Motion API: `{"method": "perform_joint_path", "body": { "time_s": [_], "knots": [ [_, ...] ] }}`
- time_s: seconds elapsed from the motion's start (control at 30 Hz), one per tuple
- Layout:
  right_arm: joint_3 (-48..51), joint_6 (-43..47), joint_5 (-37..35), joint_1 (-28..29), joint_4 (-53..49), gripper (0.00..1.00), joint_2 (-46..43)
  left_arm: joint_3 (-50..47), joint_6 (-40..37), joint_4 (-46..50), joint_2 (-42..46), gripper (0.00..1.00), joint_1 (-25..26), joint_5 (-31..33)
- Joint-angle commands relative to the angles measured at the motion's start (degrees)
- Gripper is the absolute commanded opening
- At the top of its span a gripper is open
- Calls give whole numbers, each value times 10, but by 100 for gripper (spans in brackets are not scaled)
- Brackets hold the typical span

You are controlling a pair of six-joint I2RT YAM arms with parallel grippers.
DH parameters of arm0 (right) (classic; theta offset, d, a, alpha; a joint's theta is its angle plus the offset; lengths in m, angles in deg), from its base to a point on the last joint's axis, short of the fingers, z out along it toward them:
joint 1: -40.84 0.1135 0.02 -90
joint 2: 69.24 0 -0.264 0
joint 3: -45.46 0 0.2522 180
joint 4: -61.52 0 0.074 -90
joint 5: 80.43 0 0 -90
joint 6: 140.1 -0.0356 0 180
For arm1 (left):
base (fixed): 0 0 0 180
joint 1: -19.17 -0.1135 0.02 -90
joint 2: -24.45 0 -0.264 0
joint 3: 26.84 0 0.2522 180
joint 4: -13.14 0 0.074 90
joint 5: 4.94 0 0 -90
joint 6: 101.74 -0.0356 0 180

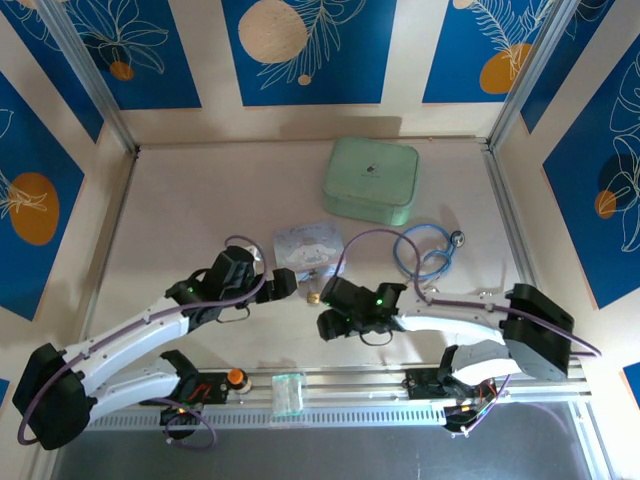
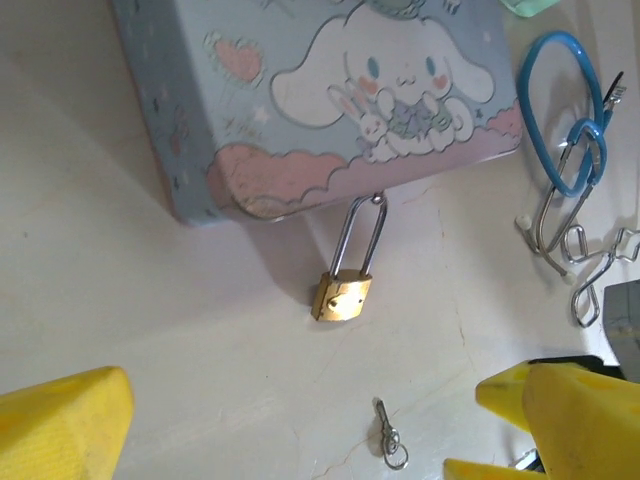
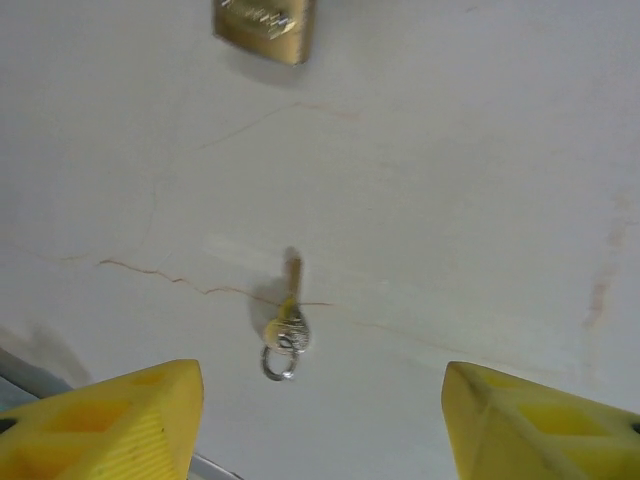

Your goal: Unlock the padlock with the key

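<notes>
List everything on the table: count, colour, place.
padlock: one, brass, at the tin's near edge
key: one, silver, lying nearer than the padlock
tin: one, pastel blue and pink, mid-table
box: one, mint green, behind the tin
stethoscope: one, blue, right of the tin
left gripper: one, yellow fingers, open, left of the padlock
right gripper: one, yellow fingers, open, either side of the key

The padlock (image 2: 341, 297) is brass-gold, the key (image 3: 288, 318) silvery, the tin (image 2: 300, 100) pastel blue-pink with cartoons.
</notes>
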Motion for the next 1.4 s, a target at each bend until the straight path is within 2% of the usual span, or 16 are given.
{"method": "perform_joint_path", "body": {
  "time_s": [0.0, 0.27, 0.37, 0.47, 0.7, 1.03, 1.13, 1.27, 1.33, 1.37],
  "knots": [
    [-36, -32, -27, 22, -18, 58, 34, -20, 41, -25, 15, 98, 7, 3],
    [-46, -46, -30, 43, -24, 44, 76, -35, 48, -20, 26, 99, 9, 14],
    [-49, -54, -30, 50, -26, 44, 89, -39, 51, -22, 29, 99, 9, 18],
    [-51, -57, -25, 57, -27, 39, 100, -40, 54, -23, 31, 99, 9, 21],
    [-66, -63, -42, 80, -36, 38, 137, -49, 63, -29, 31, 99, 9, 26],
    [-78, -59, -51, 74, -23, 34, 175, -60, 74, -33, 33, 99, 9, 32],
    [-68, -57, -41, 66, -4, 24, 173, -60, 74, -33, 33, 99, 9, 35],
    [-64, -47, -43, 62, 5, 22, 175, -60, 75, -31, 33, 99, 9, 37],
    [-64, -41, -43, 61, 2, 15, 176, -61, 75, -29, 32, 99, 9, 40],
    [-62, -40, -44, 61, 2, 15, 173, -60, 76, -28, 31, 99, 8, 40]
  ]
}}
